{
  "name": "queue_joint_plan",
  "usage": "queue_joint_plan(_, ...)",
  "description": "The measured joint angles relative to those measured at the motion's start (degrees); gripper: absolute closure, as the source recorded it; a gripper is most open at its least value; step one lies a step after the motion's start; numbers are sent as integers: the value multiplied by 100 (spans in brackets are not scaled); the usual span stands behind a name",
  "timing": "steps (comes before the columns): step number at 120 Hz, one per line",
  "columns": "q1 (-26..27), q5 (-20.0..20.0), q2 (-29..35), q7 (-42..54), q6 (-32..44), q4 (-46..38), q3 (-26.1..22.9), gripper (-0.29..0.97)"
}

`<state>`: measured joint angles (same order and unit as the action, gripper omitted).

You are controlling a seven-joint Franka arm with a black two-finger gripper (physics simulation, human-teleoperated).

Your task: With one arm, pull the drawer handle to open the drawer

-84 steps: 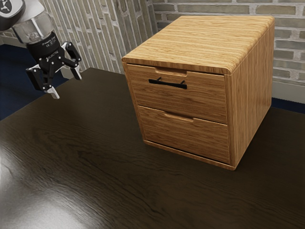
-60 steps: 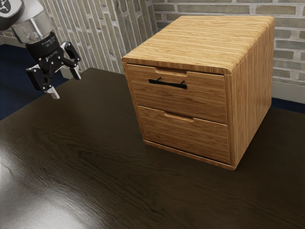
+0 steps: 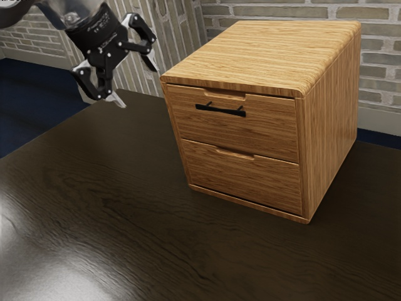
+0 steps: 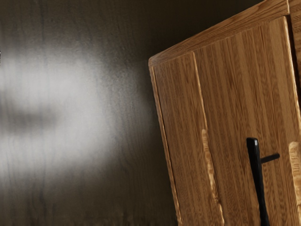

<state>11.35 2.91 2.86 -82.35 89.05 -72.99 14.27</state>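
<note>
A dark wooden table point(image 3: 125, 219) is catching pale light near its front edge. Behind the table a grey brick wall point(image 3: 382, 66) is standing, and beyond its far edge blue floor point(image 3: 31, 110) is showing.

There are one table point(image 3: 125, 226), one cabinet point(image 3: 269, 56) with two drawers, namely one top drawer point(image 3: 266, 128) and one bottom drawer point(image 3: 250, 179), one black handle point(image 3: 220, 110), and one gripper point(image 3: 136, 83) with two fingers point(image 3: 150, 58).

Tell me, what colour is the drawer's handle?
The handle is black. It shows best in the wrist view.
</note>
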Motion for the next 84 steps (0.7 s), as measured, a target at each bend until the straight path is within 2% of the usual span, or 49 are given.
queue_joint_plan(6,283,-171,627,-55,144,-659,-22,3)
queue_joint_plan(13,-101,-397,1453,-135,436,-1732,-64,3)
queue_joint_plan(20,-275,-556,1895,-208,702,-2318,-121,4)
queue_joint_plan(31,-1143,-687,2704,-299,1144,-3183,-997,4)
queue_joint_plan(41,-1496,-642,3302,-326,1655,-4215,-1175,4)
queue_joint_plan(54,-1665,-547,3552,-321,2170,-4808,-1191,4)
queue_joint_plan(76,-1489,-414,3689,-315,2624,-4935,-1215,4)
queue_joint_plan(84,-1448,-323,3522,-304,2796,-4862,-1254,4)
